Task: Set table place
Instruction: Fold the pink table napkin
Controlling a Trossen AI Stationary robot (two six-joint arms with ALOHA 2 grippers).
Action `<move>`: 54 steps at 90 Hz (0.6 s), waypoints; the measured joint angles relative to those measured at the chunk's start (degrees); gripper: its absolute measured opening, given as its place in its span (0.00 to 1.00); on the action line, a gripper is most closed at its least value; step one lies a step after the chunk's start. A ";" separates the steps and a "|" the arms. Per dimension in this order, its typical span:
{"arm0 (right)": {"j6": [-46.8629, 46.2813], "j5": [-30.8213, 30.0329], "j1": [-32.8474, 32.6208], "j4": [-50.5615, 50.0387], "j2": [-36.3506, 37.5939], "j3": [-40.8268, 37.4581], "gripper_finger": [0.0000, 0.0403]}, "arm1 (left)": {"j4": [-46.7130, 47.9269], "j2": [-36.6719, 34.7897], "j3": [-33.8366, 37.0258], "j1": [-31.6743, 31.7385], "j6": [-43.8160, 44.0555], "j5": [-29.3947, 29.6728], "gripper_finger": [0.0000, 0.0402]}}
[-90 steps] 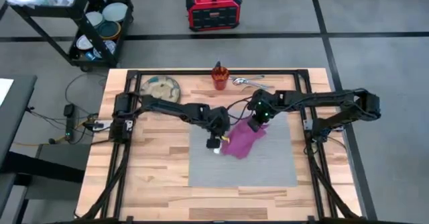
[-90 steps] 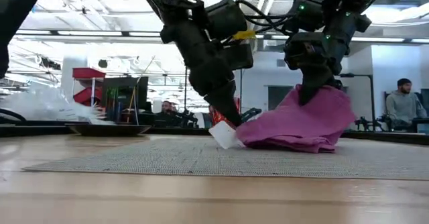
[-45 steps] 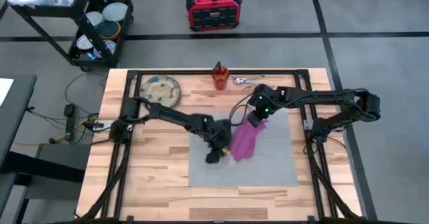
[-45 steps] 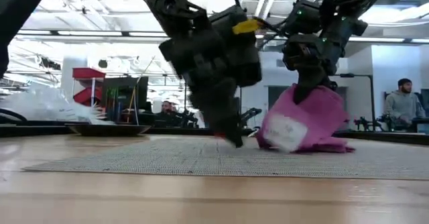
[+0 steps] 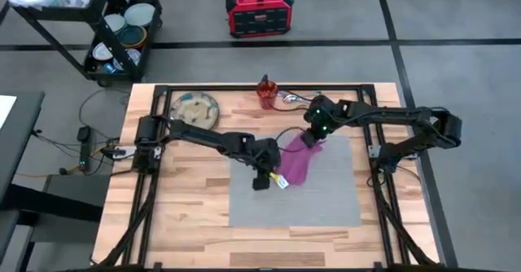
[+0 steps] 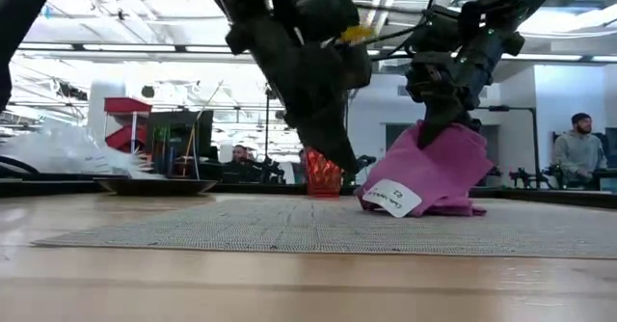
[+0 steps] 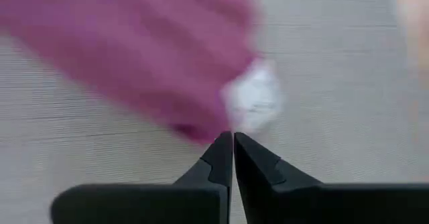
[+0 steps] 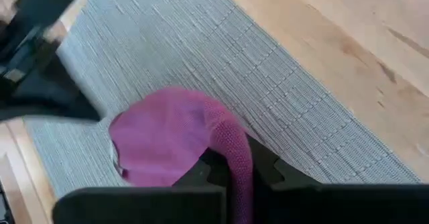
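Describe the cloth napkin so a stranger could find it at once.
Start at the wooden table and find the big grey woven mat on its right half. The napkin lies bunched on the mat's far part, one end pinched by the right gripper, with the left gripper beside it. It is the only magenta cloth, with a white tag.

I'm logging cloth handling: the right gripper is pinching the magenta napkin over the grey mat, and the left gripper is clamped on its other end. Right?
Not quite. The left gripper is shut but holds nothing; its tips sit just short of the napkin, as the left wrist view shows. The right gripper does pinch the napkin over the mat.
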State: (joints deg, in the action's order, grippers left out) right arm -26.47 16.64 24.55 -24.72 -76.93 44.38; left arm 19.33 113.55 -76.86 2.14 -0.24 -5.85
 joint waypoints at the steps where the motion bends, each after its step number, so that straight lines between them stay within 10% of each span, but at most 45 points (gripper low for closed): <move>1: -0.01 0.04 -0.01 0.09 0.00 0.00 0.00 | -0.07 0.20 0.00 0.17 -0.04 0.00 0.00; 20: -0.93 1.89 -0.61 1.24 0.41 0.00 0.00 | -5.51 5.35 0.03 1.31 0.38 -2.56 0.00; 54: 0.84 2.99 6.49 0.57 0.48 0.00 0.00 | -12.55 3.92 -0.02 -3.16 6.55 -26.78 0.00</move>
State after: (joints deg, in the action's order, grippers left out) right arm -25.62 19.63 31.03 -24.15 -76.44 44.38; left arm 6.79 117.47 -76.88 -1.02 6.31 -32.62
